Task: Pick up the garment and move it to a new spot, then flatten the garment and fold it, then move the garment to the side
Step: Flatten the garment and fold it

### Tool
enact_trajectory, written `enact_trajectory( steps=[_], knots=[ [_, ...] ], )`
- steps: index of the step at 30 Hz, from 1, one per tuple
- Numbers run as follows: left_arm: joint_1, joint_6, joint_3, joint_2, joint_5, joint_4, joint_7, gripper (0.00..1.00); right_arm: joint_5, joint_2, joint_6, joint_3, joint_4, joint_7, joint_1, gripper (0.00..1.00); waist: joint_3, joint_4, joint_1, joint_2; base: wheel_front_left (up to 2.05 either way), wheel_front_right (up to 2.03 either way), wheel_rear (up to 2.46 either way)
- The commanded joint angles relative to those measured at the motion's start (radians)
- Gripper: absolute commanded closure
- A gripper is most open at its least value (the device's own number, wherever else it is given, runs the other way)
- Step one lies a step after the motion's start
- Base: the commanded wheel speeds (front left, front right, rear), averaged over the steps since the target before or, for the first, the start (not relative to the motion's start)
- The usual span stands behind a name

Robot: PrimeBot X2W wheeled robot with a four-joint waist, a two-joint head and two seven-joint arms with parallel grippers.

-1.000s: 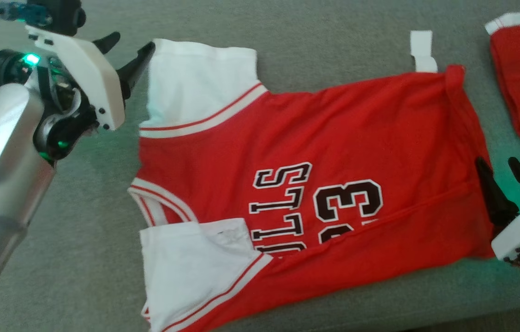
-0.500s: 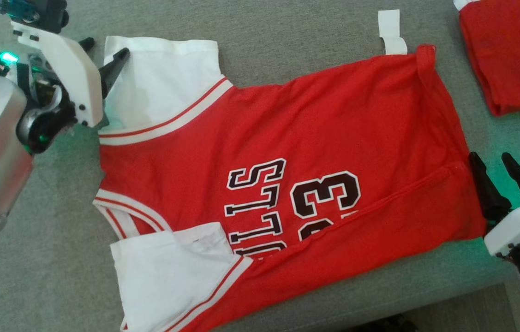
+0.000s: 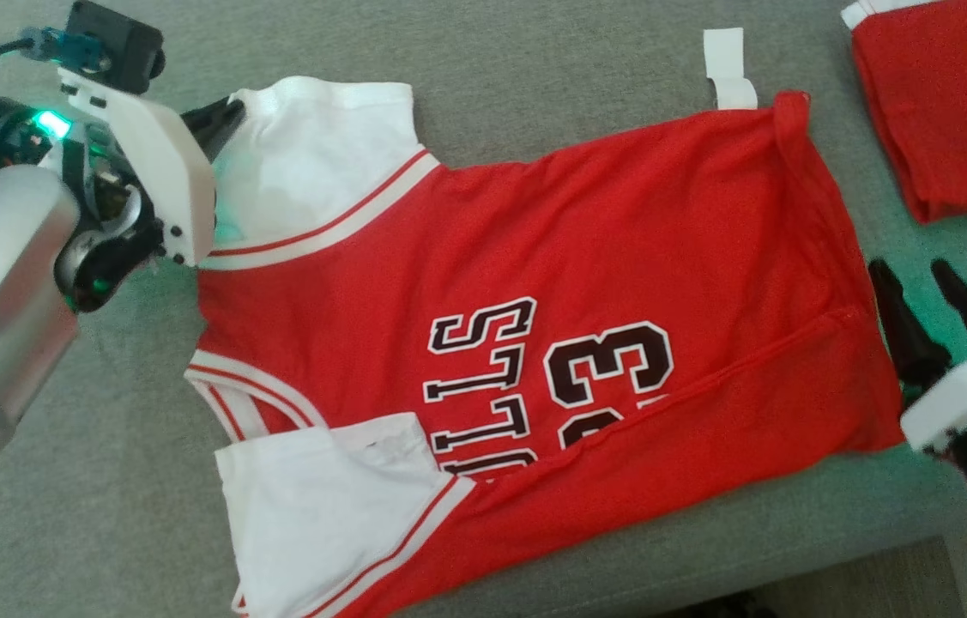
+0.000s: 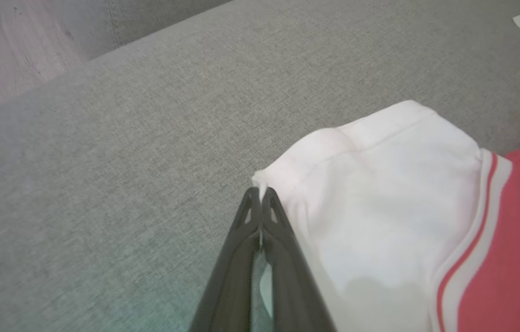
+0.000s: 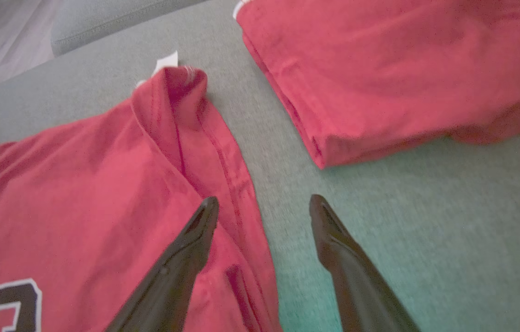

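Your garment (image 3: 534, 283), a red jersey with white sleeves, lies spread on the grey cushion (image 3: 534, 60) across the centre of the head view. Its near long edge is folded over the black lettering.

Your left gripper (image 3: 230, 110), at ten o'clock, has its jaws together, clamped on the corner of the far white sleeve (image 3: 320, 154). The left wrist view shows cloth nipped at the tips.

Your right gripper (image 3: 921, 279), at four o'clock, stands with jaws apart, one finger over the hem and the other over bare cushion.

A folded red garment (image 3: 938, 103) sits at two o'clock, apart from the jersey. A white tag (image 3: 728, 64) at one o'clock touches the hem corner.
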State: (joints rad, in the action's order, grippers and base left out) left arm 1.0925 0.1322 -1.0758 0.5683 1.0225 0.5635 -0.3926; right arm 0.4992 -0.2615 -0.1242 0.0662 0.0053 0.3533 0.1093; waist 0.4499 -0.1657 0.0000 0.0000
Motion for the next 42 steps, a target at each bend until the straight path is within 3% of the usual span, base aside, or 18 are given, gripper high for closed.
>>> enact_trajectory(
  steps=[1, 7, 15, 21, 22, 23, 25, 26, 32, 42],
  knots=[
    [0.069, -0.002, 0.022, 0.052, 0.008, -0.027, 0.017, 1.00, 0.010, -0.032, -0.007, -0.022, -0.047, 0.016, 0.040, 0.00, -0.008, 0.012, 0.0000, 0.0000, 0.00, 0.00, 0.00],
    [0.111, -0.002, -0.042, 0.054, 0.011, -0.067, 0.074, 1.00, 0.067, -0.054, -0.007, -0.052, 0.001, 0.129, 0.200, 0.00, -0.021, 0.049, 0.0000, 0.0000, 0.00, 0.00, 0.00],
    [0.169, -0.002, -0.126, 0.031, 0.007, -0.104, 0.159, 1.00, 0.066, -0.071, -0.007, -0.098, 0.258, 0.251, 0.447, 0.00, -0.028, 0.102, 0.0000, 0.0000, 0.00, 0.00, 0.00],
    [0.195, -0.002, -0.167, 0.016, 0.018, -0.103, 0.196, 1.00, 0.048, -0.080, -0.007, -0.155, 0.377, 0.271, 0.523, 0.02, -0.035, 0.125, 0.0000, 0.0000, 0.00, 0.00, 0.00],
    [0.198, -0.002, -0.172, 0.013, 0.019, -0.101, 0.201, 1.00, 0.047, -0.081, -0.007, -0.160, 0.389, 0.268, 0.530, 0.24, -0.036, 0.128, 0.0000, 0.0000, 0.00, 0.00, 0.00],
    [0.201, -0.002, -0.176, 0.011, 0.021, -0.100, 0.207, 1.00, 0.049, -0.081, -0.007, -0.164, 0.399, 0.263, 0.537, 0.56, -0.036, 0.131, 0.0000, 0.0000, 0.00, 0.00, 0.00],
    [0.206, -0.002, -0.183, 0.009, 0.022, -0.096, 0.218, 1.00, 0.052, -0.083, -0.007, -0.169, 0.415, 0.252, 0.550, 0.96, -0.036, 0.135, 0.0000, 0.0000, 0.00, 0.00, 0.00],
    [0.208, -0.002, -0.186, 0.009, 0.020, -0.093, 0.225, 1.00, 0.053, -0.085, -0.007, -0.172, 0.422, 0.247, 0.555, 1.00, -0.036, 0.137, 0.0000, 0.0000, 0.00, 0.00, 0.00],
    [0.233, -0.002, -0.196, 0.018, -0.022, -0.070, 0.298, 1.00, 0.056, -0.102, -0.007, -0.172, 0.443, 0.206, 0.590, 1.00, -0.030, 0.147, 0.0000, 0.0000, 0.00, 0.00, 0.00],
    [0.307, -0.002, -0.195, -0.013, -0.059, 0.044, 0.557, 1.00, 0.107, -0.137, -0.007, -0.118, 0.451, 0.096, 0.622, 1.00, -0.053, 0.178, 0.0000, 0.0000, 0.00, 0.00, 0.00]
  ],
)
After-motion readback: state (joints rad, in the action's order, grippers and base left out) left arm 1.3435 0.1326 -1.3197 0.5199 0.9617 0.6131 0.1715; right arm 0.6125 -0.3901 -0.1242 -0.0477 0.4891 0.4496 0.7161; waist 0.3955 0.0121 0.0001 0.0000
